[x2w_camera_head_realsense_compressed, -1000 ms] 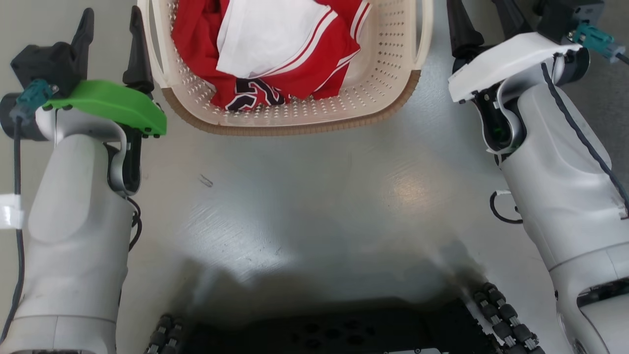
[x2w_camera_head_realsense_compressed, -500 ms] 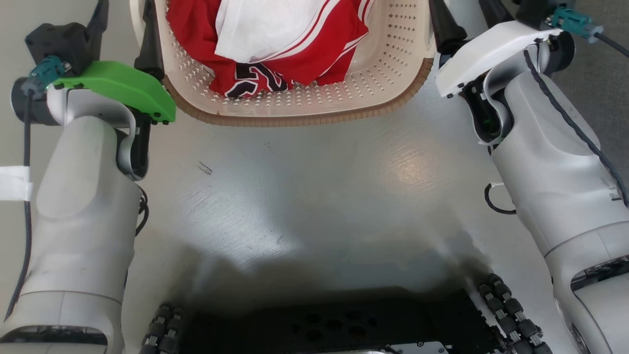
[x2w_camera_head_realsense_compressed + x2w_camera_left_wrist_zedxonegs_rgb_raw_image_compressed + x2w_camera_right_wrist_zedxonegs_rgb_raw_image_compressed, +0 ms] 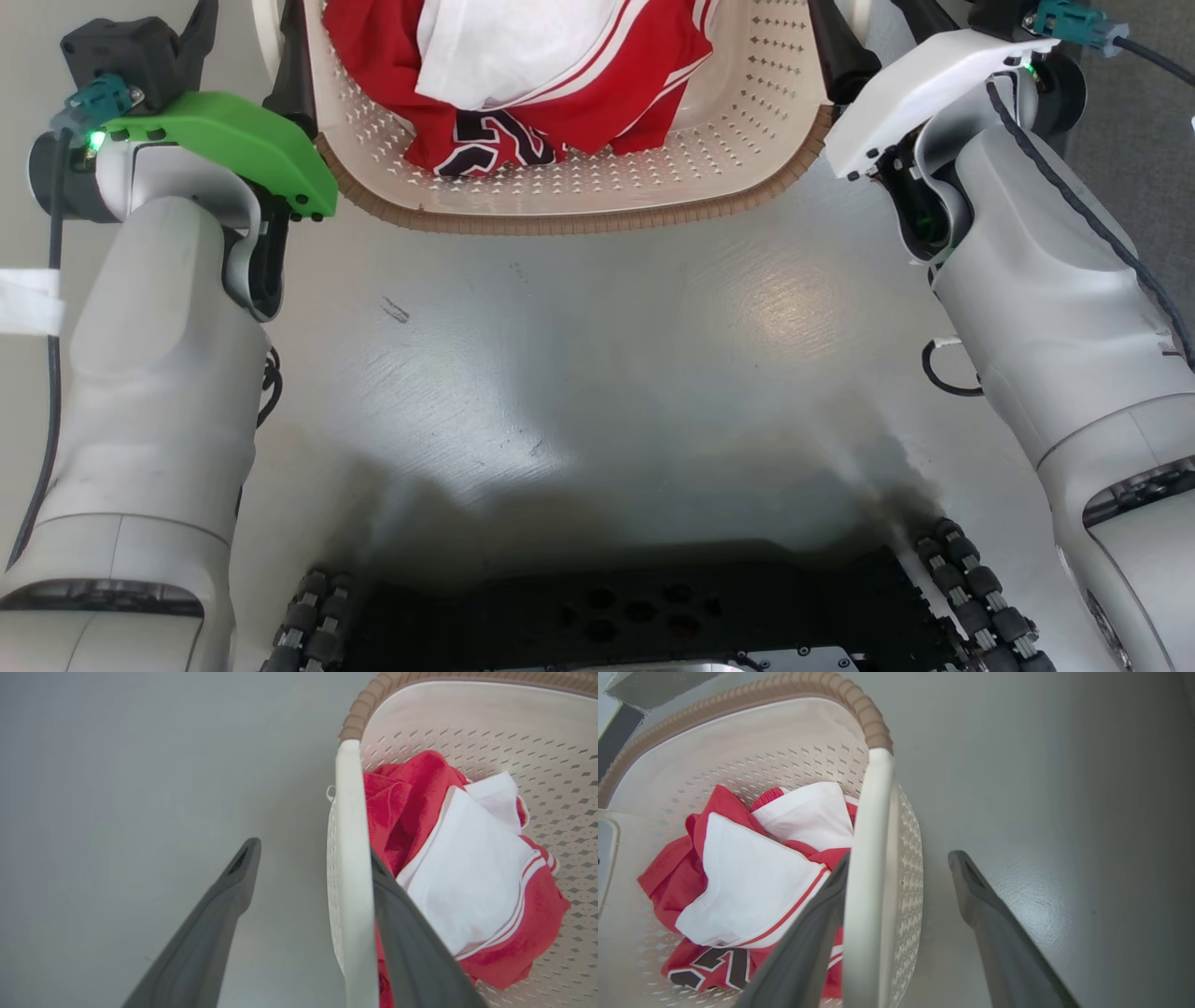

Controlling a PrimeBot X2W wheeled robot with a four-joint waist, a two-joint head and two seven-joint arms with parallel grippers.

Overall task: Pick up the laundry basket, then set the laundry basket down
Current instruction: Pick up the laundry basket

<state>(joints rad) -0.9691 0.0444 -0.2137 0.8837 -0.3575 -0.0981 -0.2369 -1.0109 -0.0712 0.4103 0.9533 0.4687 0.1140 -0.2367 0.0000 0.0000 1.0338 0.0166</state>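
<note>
Beneath me lies a smooth grey floor [image 3: 597,373], glossy, with a pale patch of reflected light [image 3: 782,308] and a small dark scuff [image 3: 395,311]. At its far right corner it turns darker [image 3: 1148,140], perhaps matting.

We see the laundry basket [image 3: 579,201] cut off by the head view's top edge; its handles [image 3: 352,858] hide inner fingertips of left gripper [image 3: 312,851] and right gripper [image 3: 901,855].

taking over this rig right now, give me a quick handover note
Hands: left hand open, straddling the left handle of the laundry basket, one finger inside, one outside. The right hand is open and straddles the right handle the same way.
Things: basket on the floor ahead, red and white clothes inside.
Done: both hands placed at the handles.
Left: close, lift, set down.
</note>
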